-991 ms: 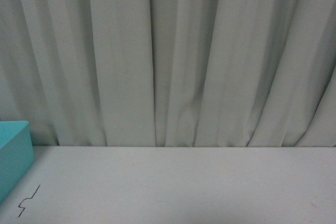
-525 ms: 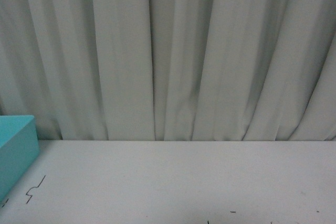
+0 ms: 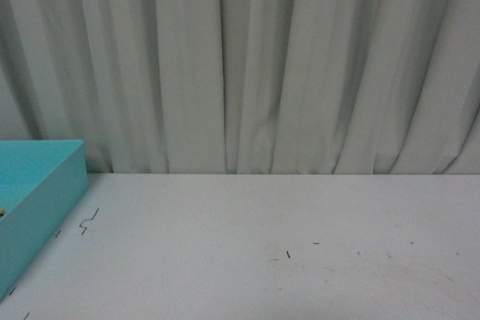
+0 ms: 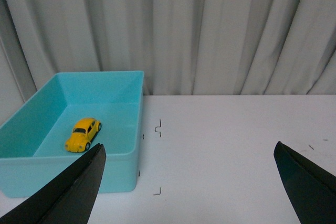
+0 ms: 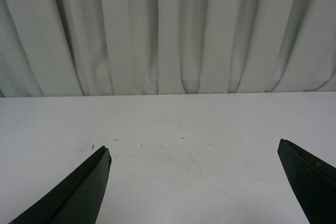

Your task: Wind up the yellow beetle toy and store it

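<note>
Yellow beetle toy resting on its wheels on the floor of the turquoise bin, nearer the bin's front wall than its back, clear of every wall. Nothing else in the bin, nothing over the toy. Bin open-topped, sitting on the white table close to the grey curtain hanging behind. In the front view, only a corner of the bin at the table's left edge, with a tiny yellow speck at the picture's border, too small to identify. Small dark marks on the tabletop just beside the bin, more scattered specks toward the middle.

Left gripper spread wide, empty, raised above the table and well apart from the toy, one finger overlapping the bin's front wall in the wrist view. Right gripper likewise spread wide and empty, over bare table with faint scuffs.
</note>
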`<state>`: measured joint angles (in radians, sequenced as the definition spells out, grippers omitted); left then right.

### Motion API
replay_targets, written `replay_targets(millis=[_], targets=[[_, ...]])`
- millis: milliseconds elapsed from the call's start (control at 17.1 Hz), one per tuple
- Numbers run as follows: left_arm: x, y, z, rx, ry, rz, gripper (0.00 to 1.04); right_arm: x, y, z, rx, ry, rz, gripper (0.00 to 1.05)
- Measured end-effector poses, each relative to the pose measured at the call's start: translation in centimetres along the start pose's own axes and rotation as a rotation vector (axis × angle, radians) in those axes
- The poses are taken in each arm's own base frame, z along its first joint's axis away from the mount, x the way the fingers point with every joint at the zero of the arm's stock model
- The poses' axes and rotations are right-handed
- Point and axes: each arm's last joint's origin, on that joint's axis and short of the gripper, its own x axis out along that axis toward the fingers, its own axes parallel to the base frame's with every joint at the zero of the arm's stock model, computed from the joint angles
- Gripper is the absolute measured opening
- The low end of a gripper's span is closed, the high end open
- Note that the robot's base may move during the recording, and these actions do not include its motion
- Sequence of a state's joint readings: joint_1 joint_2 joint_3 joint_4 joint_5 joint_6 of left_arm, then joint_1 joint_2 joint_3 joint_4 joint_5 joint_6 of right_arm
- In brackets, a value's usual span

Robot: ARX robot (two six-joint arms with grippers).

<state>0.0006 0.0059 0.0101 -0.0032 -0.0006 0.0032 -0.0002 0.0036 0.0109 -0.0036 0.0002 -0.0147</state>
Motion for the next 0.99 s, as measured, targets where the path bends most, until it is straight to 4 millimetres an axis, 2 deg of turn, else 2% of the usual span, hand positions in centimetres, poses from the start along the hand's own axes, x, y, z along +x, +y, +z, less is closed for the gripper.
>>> replay_targets(millis=[991], targets=[[0.0,0.0,0.0,0.0,0.0,0.0,0.98,0.0,0.0,0.0,0.0,0.0,0.0,0.98]])
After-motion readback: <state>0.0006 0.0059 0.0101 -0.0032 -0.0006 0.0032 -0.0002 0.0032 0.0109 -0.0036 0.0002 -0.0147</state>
